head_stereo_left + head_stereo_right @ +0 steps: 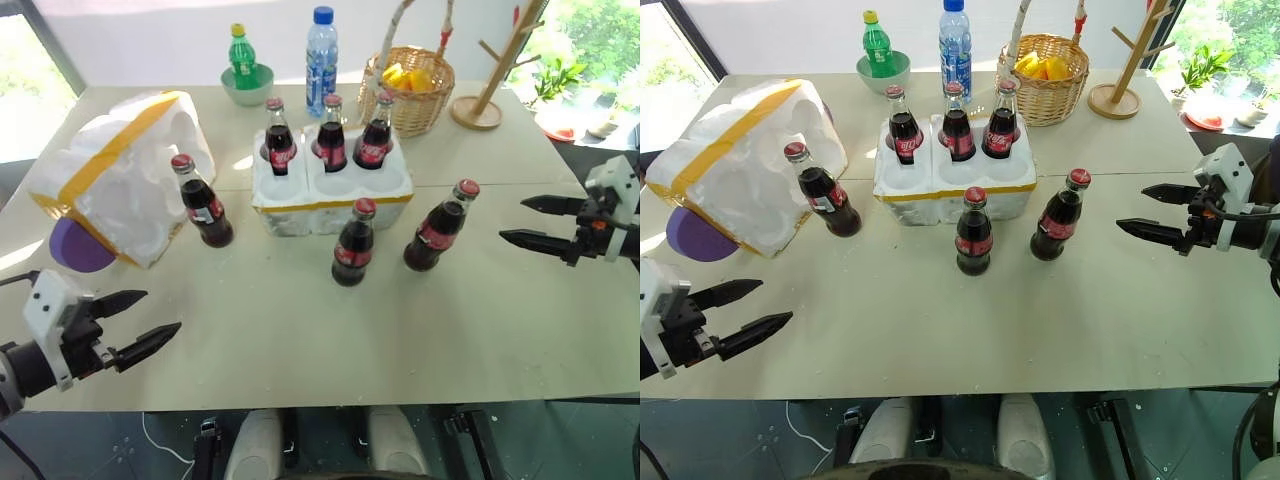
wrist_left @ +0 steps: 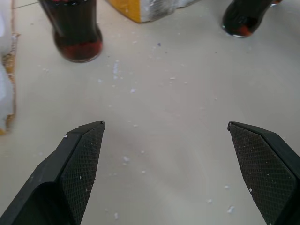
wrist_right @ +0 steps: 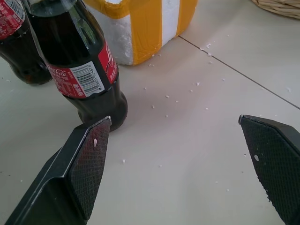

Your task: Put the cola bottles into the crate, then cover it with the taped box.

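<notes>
three cola bottles in, three waiting, lid not yet on

i'm holding the left gripper [image 1: 152, 317] wide open and empty; the taped box [image 1: 120, 175] is lying tipped left of the crate [image 1: 330, 190], whose back wells are holding three cola bottles [image 1: 331, 133]; three more are standing loose on the table [image 1: 300, 320]; my right gripper [image 1: 522, 220] is gaping empty too.

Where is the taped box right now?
The taped box lies tipped on the table's left side in the head views, left of the crate, with one cola bottle standing just to the right of it.
</notes>
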`<state>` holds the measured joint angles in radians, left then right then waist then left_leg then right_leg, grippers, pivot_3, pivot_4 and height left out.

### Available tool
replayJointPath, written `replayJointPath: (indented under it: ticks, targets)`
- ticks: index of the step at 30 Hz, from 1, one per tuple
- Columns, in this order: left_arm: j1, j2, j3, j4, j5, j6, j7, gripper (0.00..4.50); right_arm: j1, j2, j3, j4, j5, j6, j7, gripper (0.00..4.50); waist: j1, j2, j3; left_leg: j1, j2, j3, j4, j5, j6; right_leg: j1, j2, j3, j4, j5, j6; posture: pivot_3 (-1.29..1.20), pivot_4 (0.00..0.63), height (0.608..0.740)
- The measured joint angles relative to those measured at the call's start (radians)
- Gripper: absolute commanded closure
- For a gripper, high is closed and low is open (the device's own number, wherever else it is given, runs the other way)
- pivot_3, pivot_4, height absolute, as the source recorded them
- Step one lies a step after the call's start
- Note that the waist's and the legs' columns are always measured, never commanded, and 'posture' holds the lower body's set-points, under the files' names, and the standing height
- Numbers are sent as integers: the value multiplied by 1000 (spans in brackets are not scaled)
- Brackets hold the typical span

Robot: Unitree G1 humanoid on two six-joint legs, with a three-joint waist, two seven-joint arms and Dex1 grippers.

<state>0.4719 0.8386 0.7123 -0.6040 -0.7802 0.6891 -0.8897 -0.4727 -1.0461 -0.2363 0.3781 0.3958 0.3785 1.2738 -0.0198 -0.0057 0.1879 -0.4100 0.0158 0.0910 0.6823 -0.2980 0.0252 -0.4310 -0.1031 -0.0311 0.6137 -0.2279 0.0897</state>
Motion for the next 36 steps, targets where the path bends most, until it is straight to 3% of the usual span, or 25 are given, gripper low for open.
replayJointPath:
  ticks: [18, 26, 36]
  targets:
    - [-70, -22, -1, -3, -2, 10, 85, 88, -8, 20, -3, 43, 12, -1, -19, 0, 2, 1, 0, 0, 0, 0, 0, 2, 2, 0, 0, 0, 0, 0, 0, 0, 150, 740]
    - [-243, -33, -45, 12, -16, 25, 189, 88, -225, -51, -26, 19, 134, 198, 62, 0, 2, 3, 0, 0, 0, 0, -1, 2, 1, 0, 1, 0, 1, 1, -1, 0, 150, 740]
    - [-545, -147, -287, 184, 149, -13, 411, 88, -470, -51, 24, -177, 301, 474, 141, 0, 6, 3, -1, 0, 0, 0, -1, 2, 1, 0, 1, -1, 1, 1, 0, 0, 150, 740]
